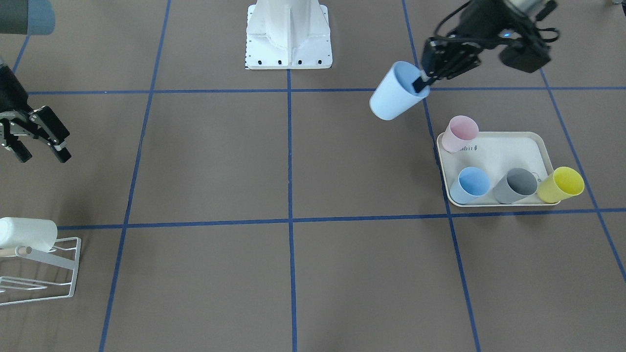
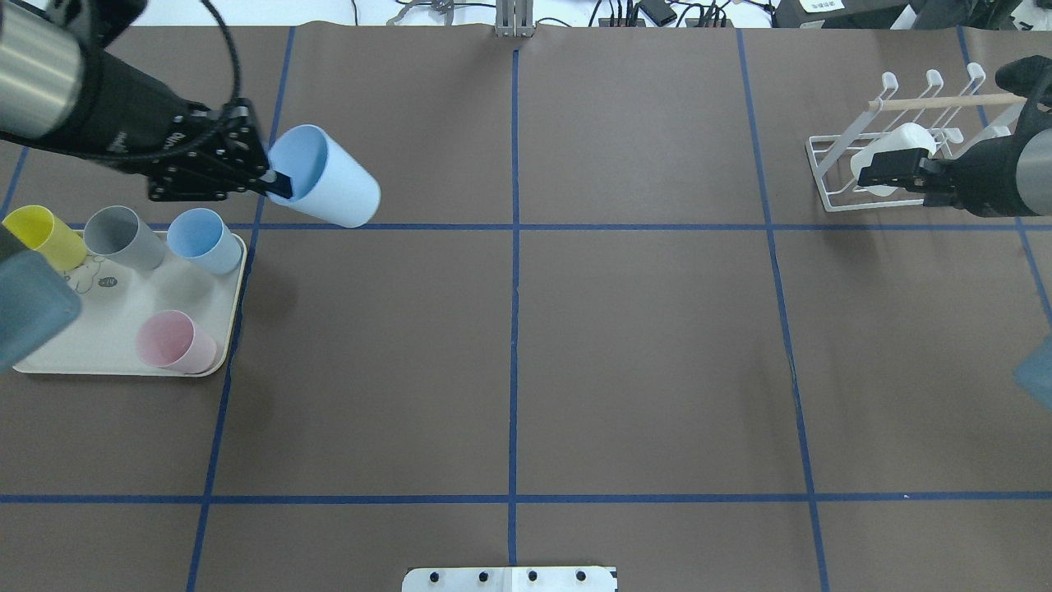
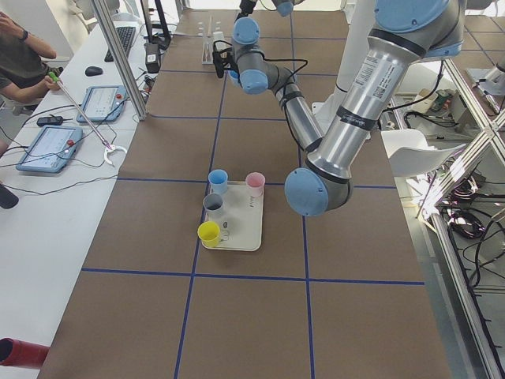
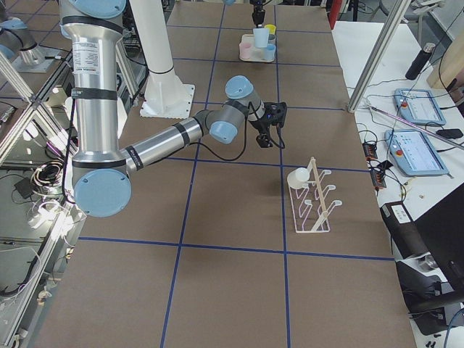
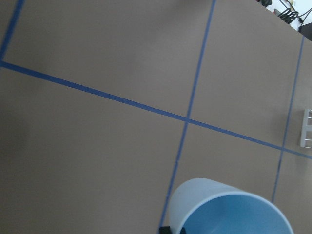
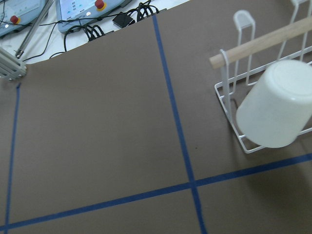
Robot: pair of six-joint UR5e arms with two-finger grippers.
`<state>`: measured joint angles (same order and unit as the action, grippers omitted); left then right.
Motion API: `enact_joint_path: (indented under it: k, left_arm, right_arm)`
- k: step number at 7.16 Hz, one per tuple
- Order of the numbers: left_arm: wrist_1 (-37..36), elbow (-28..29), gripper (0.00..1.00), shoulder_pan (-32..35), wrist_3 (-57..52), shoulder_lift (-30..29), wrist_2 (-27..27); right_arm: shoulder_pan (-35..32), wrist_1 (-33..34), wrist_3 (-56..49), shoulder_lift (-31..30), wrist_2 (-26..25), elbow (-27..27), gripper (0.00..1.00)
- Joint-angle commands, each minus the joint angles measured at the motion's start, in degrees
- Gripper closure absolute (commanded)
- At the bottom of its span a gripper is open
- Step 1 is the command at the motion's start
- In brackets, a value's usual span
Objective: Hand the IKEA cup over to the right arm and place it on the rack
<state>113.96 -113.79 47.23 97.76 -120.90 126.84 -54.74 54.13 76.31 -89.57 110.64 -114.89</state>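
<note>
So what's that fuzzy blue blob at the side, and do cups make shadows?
Overhead view: the blob is an arm cap too near the camera, out of focus. Right wrist view: the white cup throws a soft shadow on the table. Left wrist view: the held cup is cut off at the bottom.

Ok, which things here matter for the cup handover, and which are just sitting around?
In play:
light blue cup, pinched at its rim by the left gripper
right gripper, open and empty
rack

Just there:
tray
pink cup, blue cup, grey cup, yellow cup
white cup, already on the rack
</note>
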Motion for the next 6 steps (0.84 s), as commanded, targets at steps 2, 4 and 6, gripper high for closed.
enact_joint_path:
  k: [2,4,6]
  left_arm:
    - [41.8,14.8,1.0,-7.9,27.6,-3.0,-14.9]
    - [58.1,20.1,1.0,-12.0,32.2,-2.9,-23.6]
    - [67.8,21.9,1.0,-12.0,37.9,-2.7,-23.7]
  right_arm:
    - [3.7,-12.1,29.7,6.7,1.1,-0.2,0.0]
    - [6.7,-17.3,44.2,12.4,0.6,-1.7,0.0]
    - [8.9,-26.1,50.7,15.3,0.5,-1.9,0.0]
